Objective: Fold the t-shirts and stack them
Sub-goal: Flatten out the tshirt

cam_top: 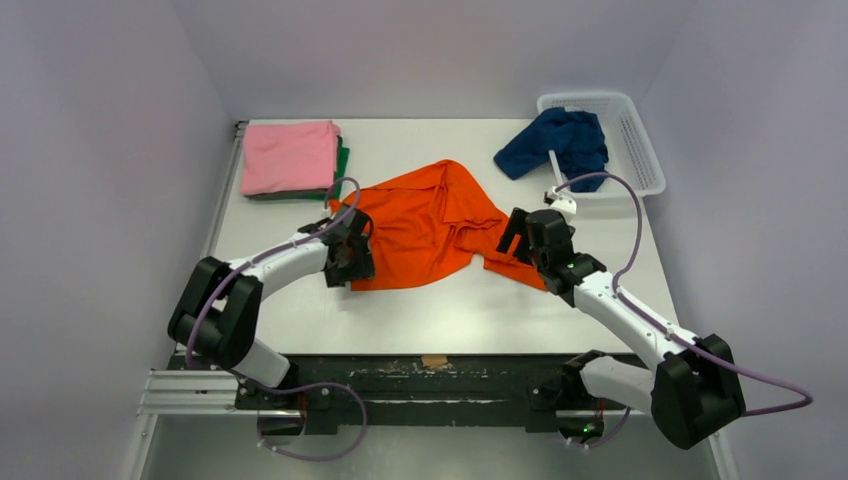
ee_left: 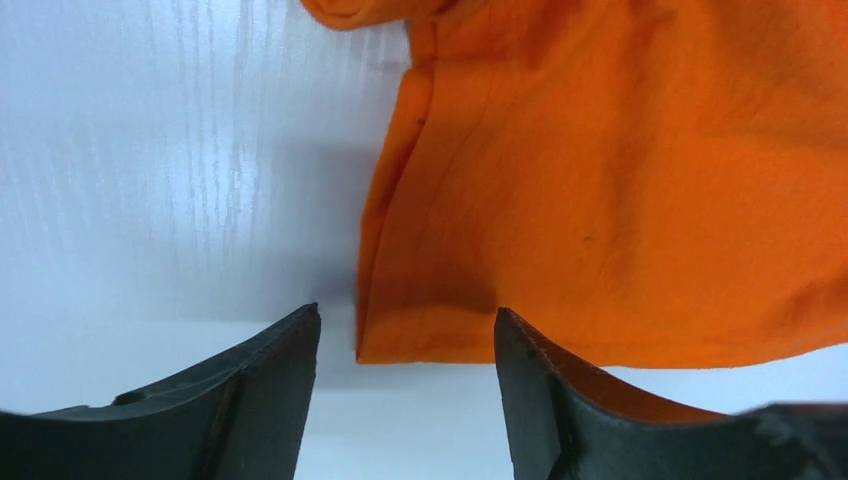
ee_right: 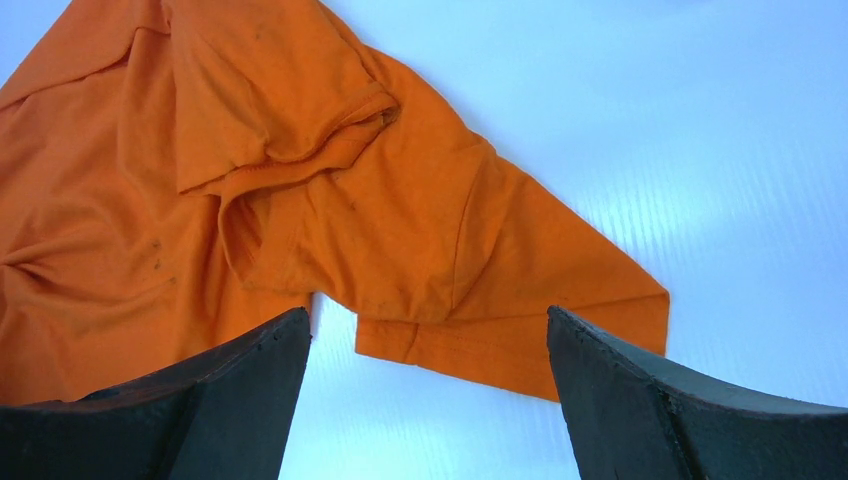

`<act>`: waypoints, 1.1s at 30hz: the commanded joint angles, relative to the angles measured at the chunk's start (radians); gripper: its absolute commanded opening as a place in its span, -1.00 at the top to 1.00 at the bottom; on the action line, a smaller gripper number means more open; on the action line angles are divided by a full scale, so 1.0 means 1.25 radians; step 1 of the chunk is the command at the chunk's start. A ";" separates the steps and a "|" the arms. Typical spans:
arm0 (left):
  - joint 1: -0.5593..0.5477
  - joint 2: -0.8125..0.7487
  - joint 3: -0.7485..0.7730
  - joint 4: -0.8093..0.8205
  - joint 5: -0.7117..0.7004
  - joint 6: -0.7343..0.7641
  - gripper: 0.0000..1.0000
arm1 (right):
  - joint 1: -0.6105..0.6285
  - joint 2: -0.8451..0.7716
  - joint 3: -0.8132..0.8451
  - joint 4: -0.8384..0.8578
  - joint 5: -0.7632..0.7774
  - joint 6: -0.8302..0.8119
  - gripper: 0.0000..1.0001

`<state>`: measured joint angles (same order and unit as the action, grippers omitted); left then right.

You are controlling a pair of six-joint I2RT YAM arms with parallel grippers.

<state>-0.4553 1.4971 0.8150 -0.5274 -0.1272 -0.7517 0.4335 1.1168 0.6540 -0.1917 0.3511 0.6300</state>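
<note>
Scanning the white worktop and finding the orange t-shirt sprawling rumpled mid-surface, close beside the pink t-shirt folded far left and apart from the navy t-shirt spilling over the mesh basket. Expecting light, limp, draping cotton, so favouring hems and corners. Spotting the left claw part-spread astride the bottom hem corner and the right claw wide above the sleeve cuff, neither gripping anything. Reading no labels, no writing.

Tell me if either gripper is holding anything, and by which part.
Nothing is held. Both stand open: the left gripper straddles a corner of the orange shirt, and the right gripper hovers over its sleeve hem.
</note>
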 commanded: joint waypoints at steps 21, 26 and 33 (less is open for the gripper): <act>-0.190 0.149 0.114 -0.112 -0.139 -0.084 1.00 | -0.022 0.011 0.015 -0.049 0.101 0.037 -0.73; -0.186 0.022 0.074 -0.089 -0.250 -0.080 1.00 | -0.064 0.010 0.015 -0.119 0.070 0.072 -0.73; -0.066 -0.202 -0.029 -0.062 -0.287 -0.041 1.00 | -0.070 -0.020 -0.015 -0.186 -0.060 0.040 -0.60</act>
<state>-0.6357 1.3876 0.8364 -0.6384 -0.4141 -0.8417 0.3458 1.1297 0.6495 -0.3576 0.3740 0.6998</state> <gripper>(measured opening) 0.017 0.820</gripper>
